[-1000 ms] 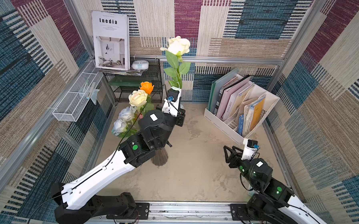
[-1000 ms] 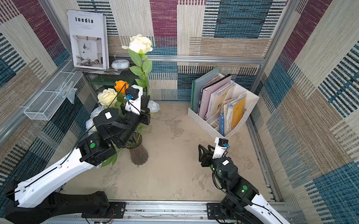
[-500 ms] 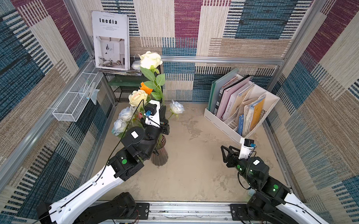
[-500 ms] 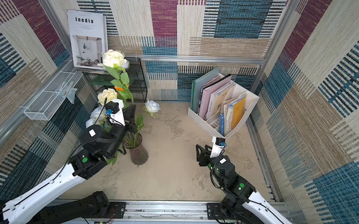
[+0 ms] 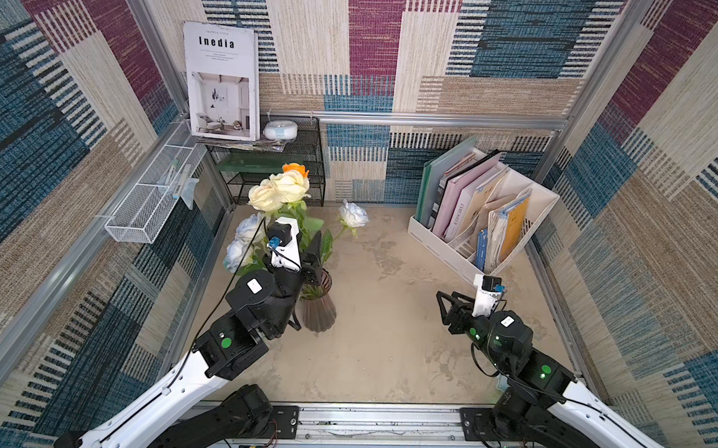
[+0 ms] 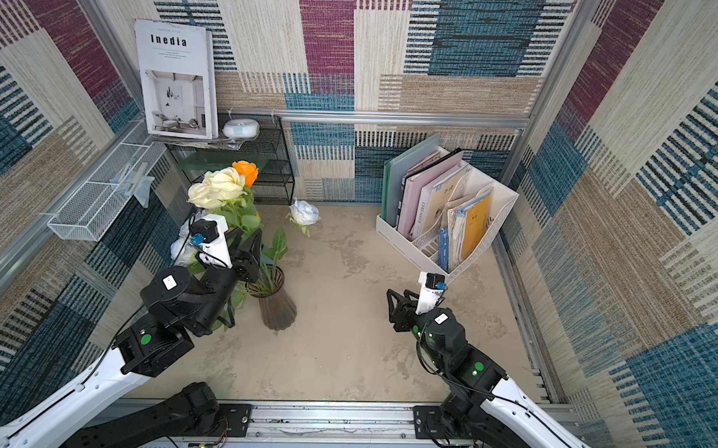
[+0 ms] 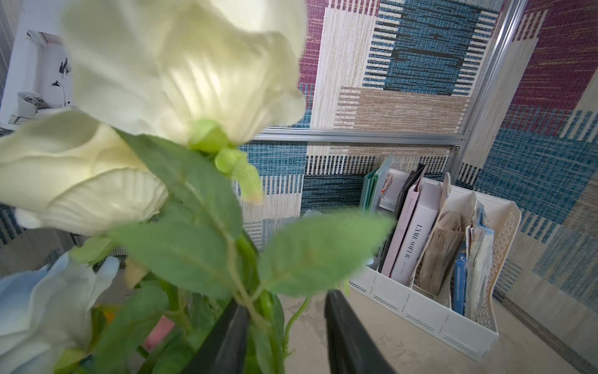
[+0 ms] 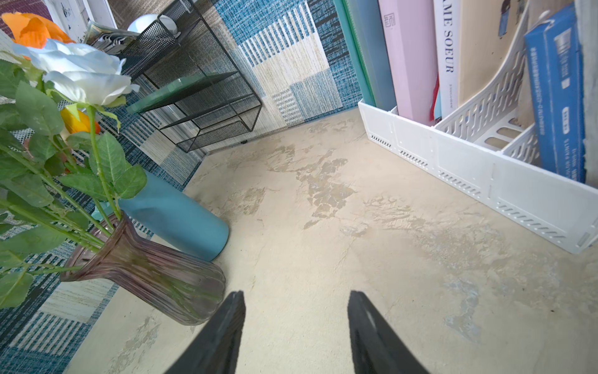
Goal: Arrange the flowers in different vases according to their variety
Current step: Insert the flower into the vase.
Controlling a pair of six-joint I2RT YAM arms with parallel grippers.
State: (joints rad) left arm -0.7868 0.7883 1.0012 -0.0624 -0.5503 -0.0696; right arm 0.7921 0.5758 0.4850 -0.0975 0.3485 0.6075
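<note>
A smoky purple ribbed vase (image 5: 319, 310) (image 6: 276, 309) (image 8: 145, 272) stands left of centre and holds several roses: two cream ones (image 5: 286, 186) (image 7: 194, 74), a white one (image 5: 352, 214) (image 8: 81, 74) and an orange one (image 5: 295, 169). Pale-blue roses (image 5: 244, 236) show beside the left arm. My left gripper (image 5: 306, 252) (image 7: 286, 304) is open just above the vase mouth, with a cream rose's green stem (image 7: 259, 311) against one finger. A matte blue vase (image 8: 174, 220) stands behind the purple one, hidden in both top views. My right gripper (image 5: 443, 310) (image 8: 294, 294) is open and empty over bare floor.
A white file rack (image 5: 474, 221) full of books stands at the back right. A black wire shelf (image 5: 276, 167) sits in the back left corner, with a white wire basket (image 5: 150, 199) on the left wall.
My left arm swung the cream rose leftward and lowered it into the purple vase, then its jaws opened off the stem. The right arm shifted slightly.
</note>
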